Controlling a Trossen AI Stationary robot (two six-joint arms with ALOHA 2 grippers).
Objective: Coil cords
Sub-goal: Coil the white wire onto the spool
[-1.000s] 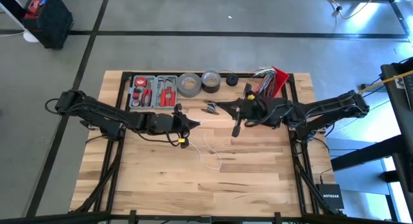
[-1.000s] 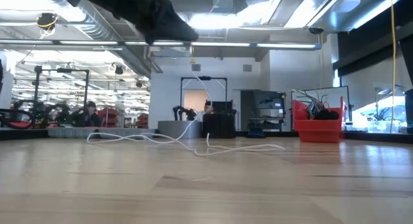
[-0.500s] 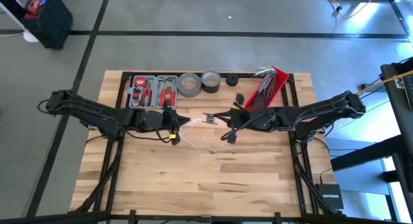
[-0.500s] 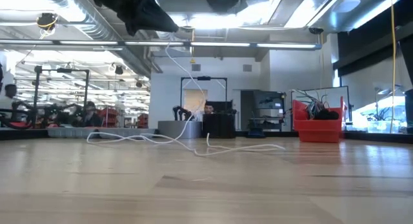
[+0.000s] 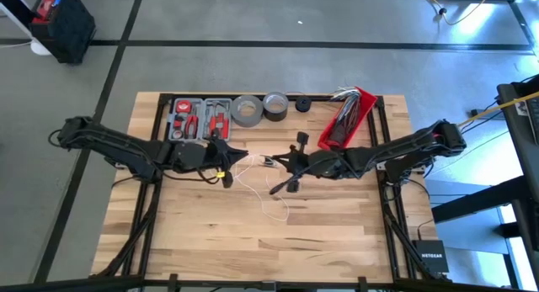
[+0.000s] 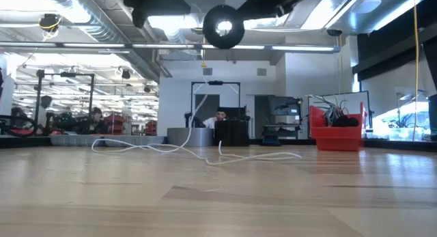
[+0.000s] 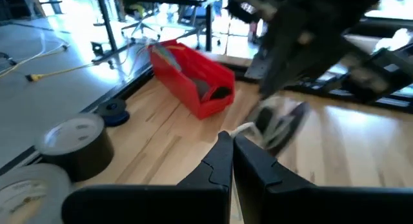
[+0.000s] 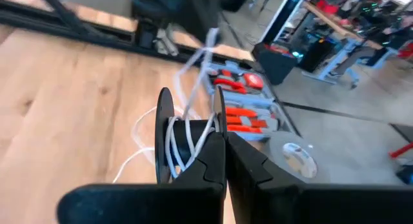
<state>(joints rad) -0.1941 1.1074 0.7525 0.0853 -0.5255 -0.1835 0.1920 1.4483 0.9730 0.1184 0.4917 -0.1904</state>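
The thin white cable [image 5: 271, 199] lies in loose loops on the table's middle [image 6: 191, 149], and one strand rises to both grippers. Its black round piece [image 6: 224, 26] is a small spool with white turns between two discs [image 8: 187, 137], high above the table. My left gripper [image 5: 240, 155] [image 7: 231, 141] is shut on the cable. My right gripper [image 5: 274, 161] [image 8: 223, 139] is shut at the spool, facing the left gripper with a short gap between them. My left gripper pinches a single strand of the cable [image 7: 244, 128] between its two fingertips, coming level from the table's left. The strand runs on to the spool in front of it. My right gripper holds the spool by one disc [image 8: 218, 111] at its fingertips, coming level from the table's right. The spool is lifted clear, and the cable hangs slack from it to the table.
Along the far edge stand a grey case of red tools [image 5: 200, 119], two tape rolls [image 5: 247, 110] [image 5: 274, 103], a small black roll [image 5: 302, 104] and a red bin of wires [image 5: 345, 117]. Bare wood shows on the near half [image 5: 253, 241].
My right gripper has carried the spool toward the table's left and near edge, and the spool has come into the low view. My left gripper has drawn back toward the left edge with the strand. The loops on the table have stayed where they were.
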